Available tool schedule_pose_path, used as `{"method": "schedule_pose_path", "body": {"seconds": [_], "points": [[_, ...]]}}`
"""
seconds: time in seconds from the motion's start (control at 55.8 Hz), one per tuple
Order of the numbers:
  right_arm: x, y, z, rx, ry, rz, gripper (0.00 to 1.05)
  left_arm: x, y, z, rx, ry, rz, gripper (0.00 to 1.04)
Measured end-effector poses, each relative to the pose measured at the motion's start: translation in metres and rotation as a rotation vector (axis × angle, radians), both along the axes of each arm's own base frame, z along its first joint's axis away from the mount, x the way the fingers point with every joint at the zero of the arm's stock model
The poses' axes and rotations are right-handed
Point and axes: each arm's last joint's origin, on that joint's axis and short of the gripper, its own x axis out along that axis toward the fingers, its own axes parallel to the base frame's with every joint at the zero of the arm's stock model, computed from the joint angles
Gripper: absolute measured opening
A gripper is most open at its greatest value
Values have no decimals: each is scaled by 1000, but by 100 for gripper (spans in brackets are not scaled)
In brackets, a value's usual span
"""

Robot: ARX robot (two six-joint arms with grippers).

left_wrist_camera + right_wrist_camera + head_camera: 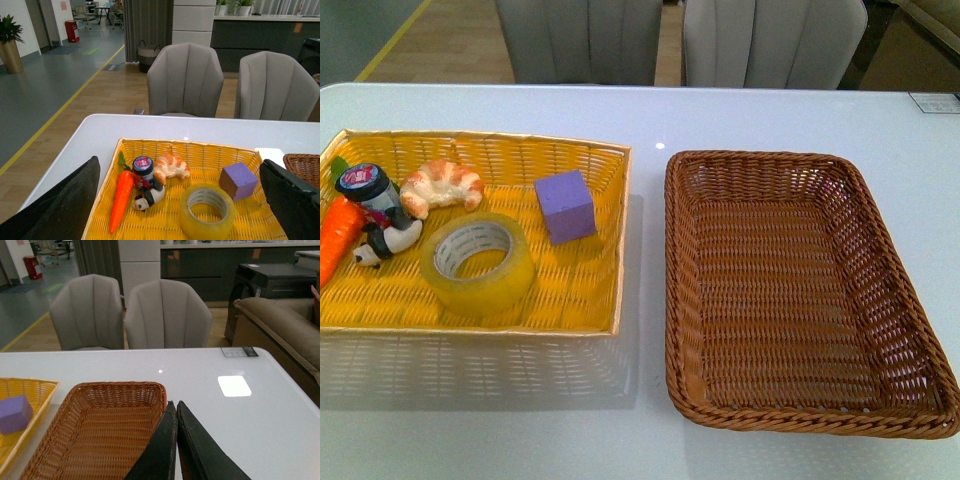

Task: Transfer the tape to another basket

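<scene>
The tape (505, 285), a wide yellowish roll lying flat, rests in the front middle of the yellow basket (620, 240). To its right stands the brown wicker basket (685, 300), holding nothing. Neither arm shows in the front view. In the left wrist view my left gripper (180, 162) is open, its fingers spread wide on either side of the yellow basket, with the tape (200, 227) between and below them, untouched. My right gripper (174, 404) is shut on nothing, its tip by the right rim of the brown basket (100, 435).
Sharing the yellow basket are a purple cube (565, 205), a croissant (442, 183), a carrot (338, 235), a small jar (368, 187) and a panda figure (385, 240). Two grey chairs (580, 40) stand behind the white table.
</scene>
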Motion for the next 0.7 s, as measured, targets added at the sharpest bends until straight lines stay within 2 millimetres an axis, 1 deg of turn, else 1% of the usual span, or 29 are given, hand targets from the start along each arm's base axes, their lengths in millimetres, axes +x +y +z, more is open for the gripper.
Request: {"method": "schedule_pose_path", "body": {"seconds": [0.072, 0.269, 0.287, 0.305, 0.341, 0.358, 0.412, 0.484, 0.556, 0.591, 0.609, 0.627, 0.645, 0.699], "points": [[0, 0, 0, 0, -1, 0, 13, 0, 0, 0, 0, 0, 0, 96], [0, 0, 0, 0, -1, 0, 48, 0, 0, 0, 0, 0, 0, 96], [0, 0, 0, 0, -2, 0, 50, 0, 0, 0, 0, 0, 0, 96], [0, 0, 0, 0, -2, 0, 53, 0, 0, -1, -12, 34, 13, 96], [0, 0, 0, 0, -2, 0, 60, 0, 0, -1, -68, 183, 48, 96], [0, 0, 0, 0, -1, 0, 62, 0, 0, 0, -80, 226, 55, 96], [0, 0, 0, 0, -2, 0, 72, 4, 0, 2, -145, 462, 92, 96], [0, 0, 0, 0, -2, 0, 83, 11, 0, 1, -186, 562, 112, 96], [0, 0, 0, 0, -2, 0, 95, 24, 2, 5, -206, 570, 118, 96], [0, 0, 0, 1, -2, 0, 97, 32, 3, 7, -208, 557, 123, 96], [0, 0, 0, 1, -2, 0, 97, 37, 3, 9, -209, 547, 125, 96], [0, 0, 0, 1, -2, 0, 96, 64, 5, 14, -210, 508, 122, 96], [0, 0, 0, 1, -2, 0, 96, 66, 5, 14, -208, 506, 121, 96], [0, 0, 0, 0, -2, 0, 96, 90, 6, 12, -206, 494, 107, 96]]}}
